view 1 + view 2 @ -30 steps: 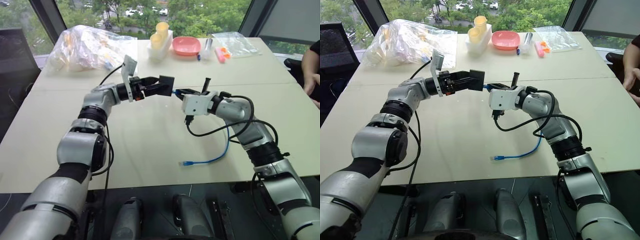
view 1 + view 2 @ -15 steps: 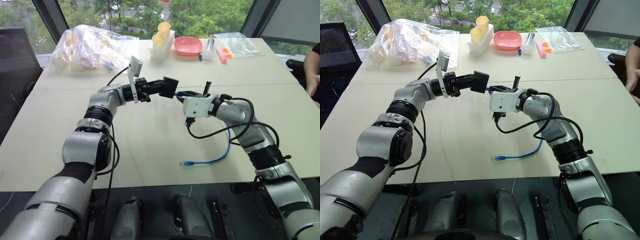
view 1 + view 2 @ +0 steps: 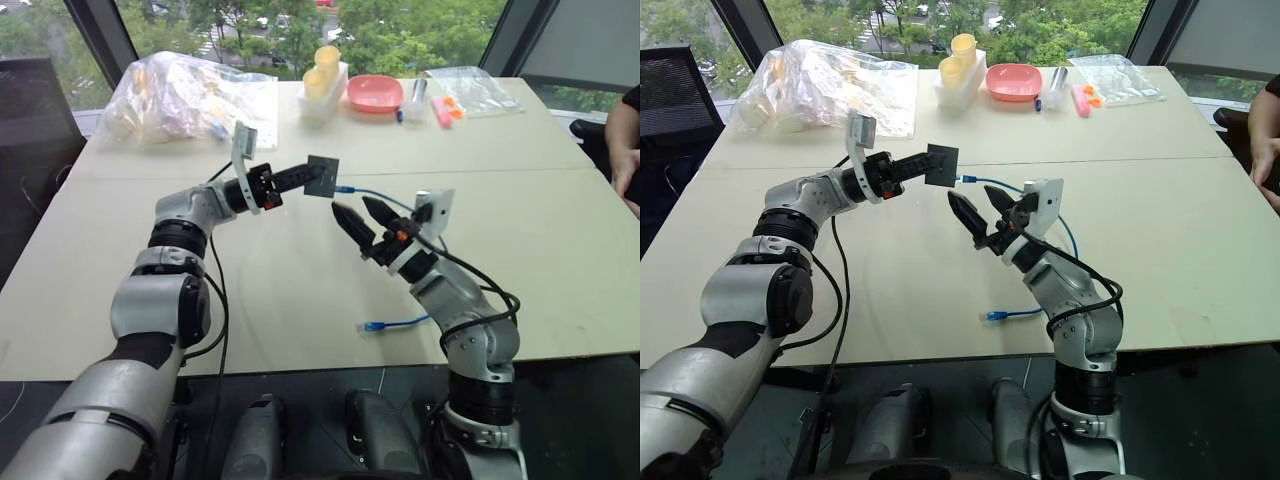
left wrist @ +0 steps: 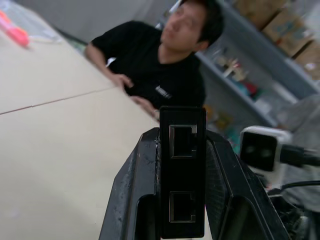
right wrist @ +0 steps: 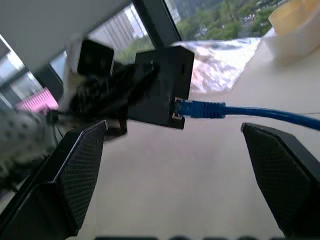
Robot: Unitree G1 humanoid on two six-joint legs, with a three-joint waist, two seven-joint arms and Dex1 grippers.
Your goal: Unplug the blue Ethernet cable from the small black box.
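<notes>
Blue Ethernet cable sits plugged into the small black box, clamped aloft by the left gripper (steadying it); right gripper gapes nearby, empty.

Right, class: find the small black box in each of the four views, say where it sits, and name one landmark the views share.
Left eye view: small black box held above the table, just left of centre.
Right eye view: same spot, left of centre.
Left wrist view: clamped between the two fingers, ports facing the camera.
Right wrist view: middle distance, blue Ethernet cable meeting its edge.
Shared landmark: the left claw gripping it.
</notes>
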